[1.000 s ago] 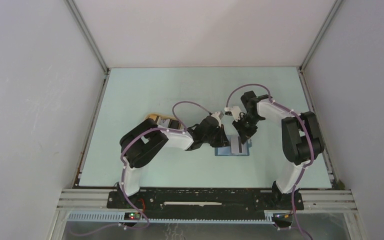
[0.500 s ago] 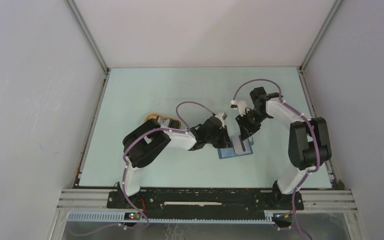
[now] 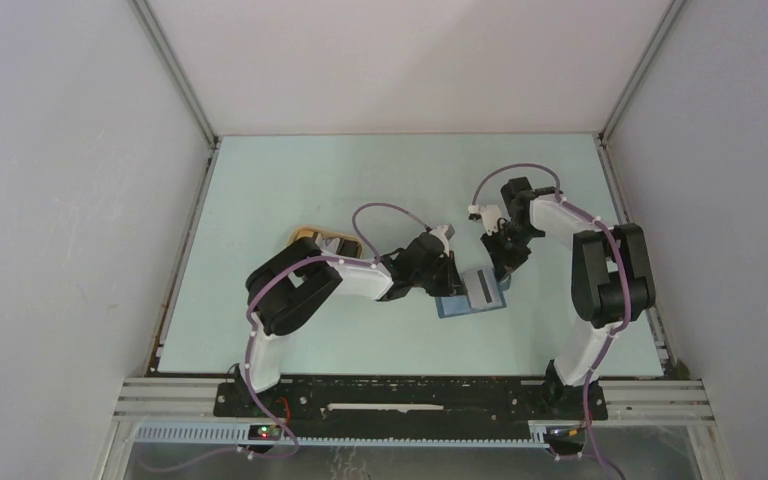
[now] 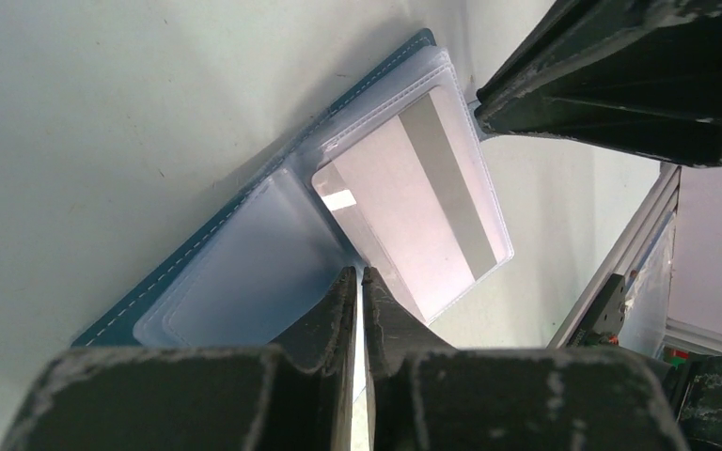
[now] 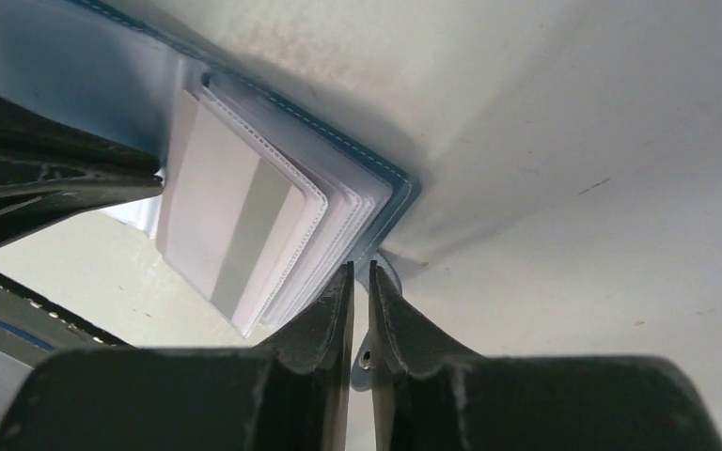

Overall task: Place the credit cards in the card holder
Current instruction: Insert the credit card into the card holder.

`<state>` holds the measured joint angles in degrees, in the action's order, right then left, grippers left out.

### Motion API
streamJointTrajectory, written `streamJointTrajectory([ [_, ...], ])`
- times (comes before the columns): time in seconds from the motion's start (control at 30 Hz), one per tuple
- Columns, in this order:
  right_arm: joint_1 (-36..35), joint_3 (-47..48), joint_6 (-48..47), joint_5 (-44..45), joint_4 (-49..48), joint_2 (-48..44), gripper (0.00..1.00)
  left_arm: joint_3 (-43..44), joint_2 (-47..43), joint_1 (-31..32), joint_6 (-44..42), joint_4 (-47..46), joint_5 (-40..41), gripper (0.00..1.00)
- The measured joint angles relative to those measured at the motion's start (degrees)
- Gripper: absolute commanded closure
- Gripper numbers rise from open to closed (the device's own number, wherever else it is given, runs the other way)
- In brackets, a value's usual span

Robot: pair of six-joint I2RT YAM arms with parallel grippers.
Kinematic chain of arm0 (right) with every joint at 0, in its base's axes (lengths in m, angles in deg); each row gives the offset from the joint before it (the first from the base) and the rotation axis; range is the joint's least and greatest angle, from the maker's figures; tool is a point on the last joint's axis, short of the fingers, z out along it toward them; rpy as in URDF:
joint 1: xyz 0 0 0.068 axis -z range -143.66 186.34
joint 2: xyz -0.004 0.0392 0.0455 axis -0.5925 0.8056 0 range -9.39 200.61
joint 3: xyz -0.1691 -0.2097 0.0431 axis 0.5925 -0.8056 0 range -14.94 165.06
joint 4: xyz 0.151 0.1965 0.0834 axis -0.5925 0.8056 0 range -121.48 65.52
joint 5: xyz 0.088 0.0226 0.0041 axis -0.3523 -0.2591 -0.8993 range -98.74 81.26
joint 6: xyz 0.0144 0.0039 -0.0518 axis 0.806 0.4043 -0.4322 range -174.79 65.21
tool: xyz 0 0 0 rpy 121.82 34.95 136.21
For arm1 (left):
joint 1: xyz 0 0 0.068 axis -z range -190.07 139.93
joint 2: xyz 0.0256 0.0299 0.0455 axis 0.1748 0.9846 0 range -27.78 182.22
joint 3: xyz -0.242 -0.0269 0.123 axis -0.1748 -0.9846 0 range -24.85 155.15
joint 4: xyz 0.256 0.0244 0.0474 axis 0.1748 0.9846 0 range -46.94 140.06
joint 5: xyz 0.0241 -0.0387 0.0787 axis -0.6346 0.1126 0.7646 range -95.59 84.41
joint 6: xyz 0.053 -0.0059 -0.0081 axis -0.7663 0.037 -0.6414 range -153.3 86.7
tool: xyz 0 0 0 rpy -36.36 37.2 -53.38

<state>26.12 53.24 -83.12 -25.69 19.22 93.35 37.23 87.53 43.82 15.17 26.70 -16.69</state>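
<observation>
Moved off card (image 4: 414, 211) since a sec ago, my R jaws now nip snap tab (image 5: 368, 362) of card holder (image 3: 454, 307); L jaws clamp its clear sleeve (image 4: 244, 272).

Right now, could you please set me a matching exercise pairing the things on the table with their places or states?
Things: 1 card holder; 2 credit card; 3 tan tray.
States: A partly hidden behind the left arm; B lying open on the table; C tucked in a clear sleeve.
Pairs: 1-B, 2-C, 3-A.
</observation>
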Motion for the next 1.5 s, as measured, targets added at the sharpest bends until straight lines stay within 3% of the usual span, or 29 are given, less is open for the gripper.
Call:
streamJointTrajectory([
  [0.9, -0.6, 0.0, 1.4, 0.4, -0.2, 3.1, 0.83, 1.6, 0.7, 0.0, 0.0, -0.5, -1.3, 0.88],
  [1.5, 0.8, 0.0, 1.6, -4.6, -0.1, 2.7, 0.78, 2.5, 0.7, -0.1, 2.5, -8.7, -4.4, 0.84],
])
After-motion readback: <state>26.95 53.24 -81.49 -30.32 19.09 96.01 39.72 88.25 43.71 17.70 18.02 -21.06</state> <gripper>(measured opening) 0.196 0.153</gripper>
